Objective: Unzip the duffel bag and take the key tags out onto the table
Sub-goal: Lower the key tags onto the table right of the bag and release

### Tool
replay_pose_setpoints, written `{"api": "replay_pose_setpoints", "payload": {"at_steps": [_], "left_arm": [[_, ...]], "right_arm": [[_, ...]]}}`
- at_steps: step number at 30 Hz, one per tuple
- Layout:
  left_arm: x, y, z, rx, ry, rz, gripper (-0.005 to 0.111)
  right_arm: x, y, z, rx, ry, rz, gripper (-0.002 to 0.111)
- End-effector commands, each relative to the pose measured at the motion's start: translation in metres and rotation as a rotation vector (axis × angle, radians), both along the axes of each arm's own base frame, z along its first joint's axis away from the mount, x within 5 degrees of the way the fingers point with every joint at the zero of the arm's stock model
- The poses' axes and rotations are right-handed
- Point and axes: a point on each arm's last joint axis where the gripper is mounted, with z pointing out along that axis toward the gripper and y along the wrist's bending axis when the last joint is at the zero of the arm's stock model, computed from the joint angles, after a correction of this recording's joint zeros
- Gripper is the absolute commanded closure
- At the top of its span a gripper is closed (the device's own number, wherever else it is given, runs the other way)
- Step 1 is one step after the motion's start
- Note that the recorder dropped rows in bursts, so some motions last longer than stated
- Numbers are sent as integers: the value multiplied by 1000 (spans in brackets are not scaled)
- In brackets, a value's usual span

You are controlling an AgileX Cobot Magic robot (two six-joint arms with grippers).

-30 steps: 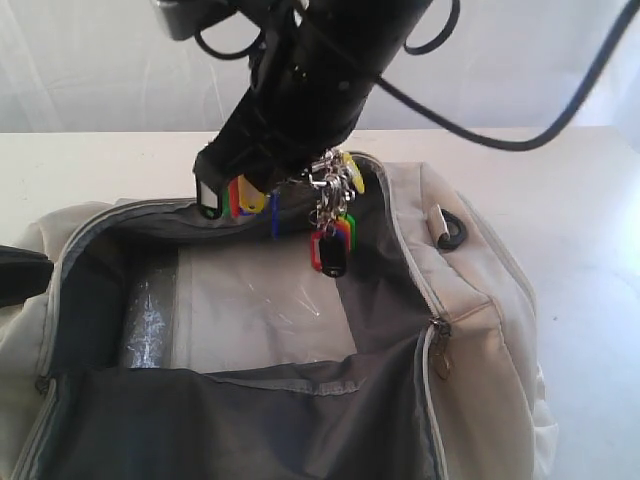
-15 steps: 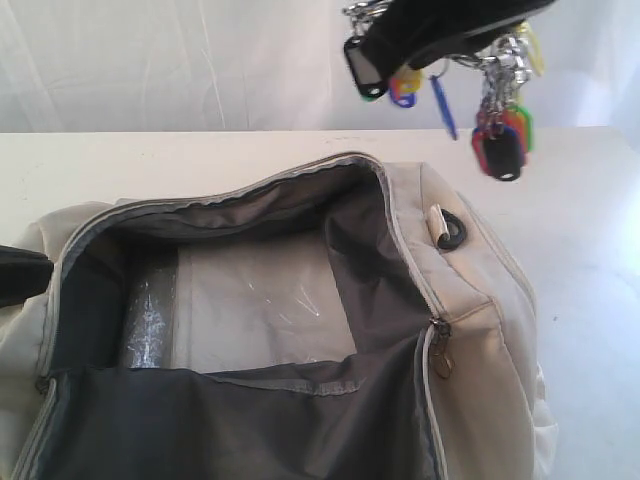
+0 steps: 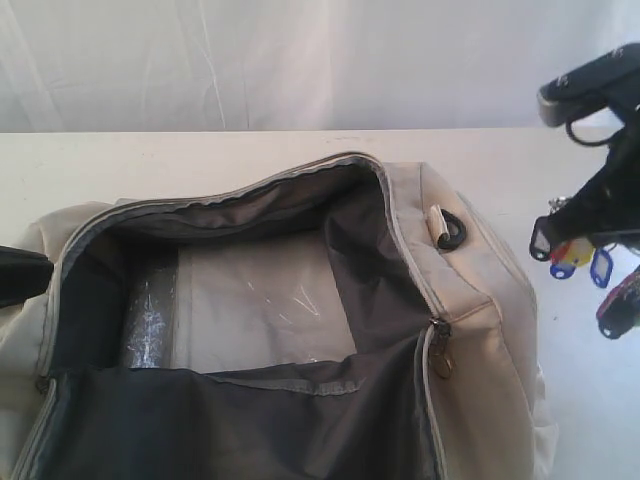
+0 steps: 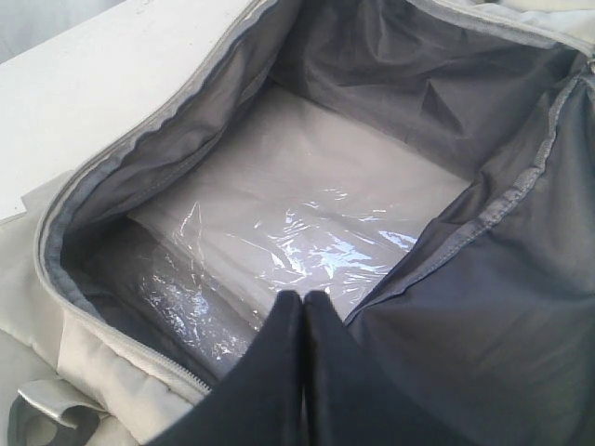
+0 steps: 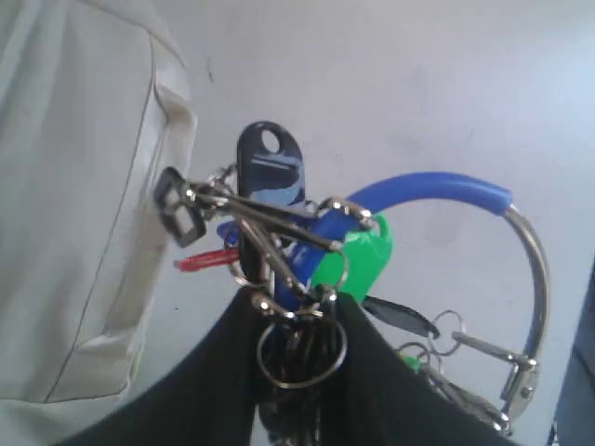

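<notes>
duffel bag [image 3: 480, 300] unzipped, plastic sheet [image 3: 262, 300] inside

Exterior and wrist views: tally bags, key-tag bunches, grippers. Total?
duffel bag: 1
key tags, as a bunch: 1
grippers: 2 (left gripper, right gripper)
Total: 4

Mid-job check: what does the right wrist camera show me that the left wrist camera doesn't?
Only the right wrist view: the right gripper shut on the metal rings of the key tags, the bunch outside the duffel bag, with a large blue-sleeved ring among them.
Only the left wrist view: the left gripper shut on nothing, pointing into the open bag at its dark grey lining and a clear plastic sheet on the floor.
Both: the cream bag and the white table.
</notes>
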Motion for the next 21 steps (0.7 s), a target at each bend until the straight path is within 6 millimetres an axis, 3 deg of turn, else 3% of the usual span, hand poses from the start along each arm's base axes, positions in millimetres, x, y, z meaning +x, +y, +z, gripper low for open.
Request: {"api": "replay_pose_setpoints", "payload": {"at_steps": [1,2,4,11,21], "left_arm": [[-3,-1,-2,-10,17,-9,107],[-3,-1,-2,-10,17,-9,107],[-3,-1,-2,-10,17,-9,107],[-3,-1,-2,-10,17,-9,107],[-3,-1,-2,-11,18,-9,107]], "right_arm": [[21,0,-53,49,99,-19,108],[25,2,-71,75,151,-31,108],[28,5,-88,111,197,-44,108],[33,8,-126,144,275,-63,108],[36,15,-132,214,270,-61,106]]}}
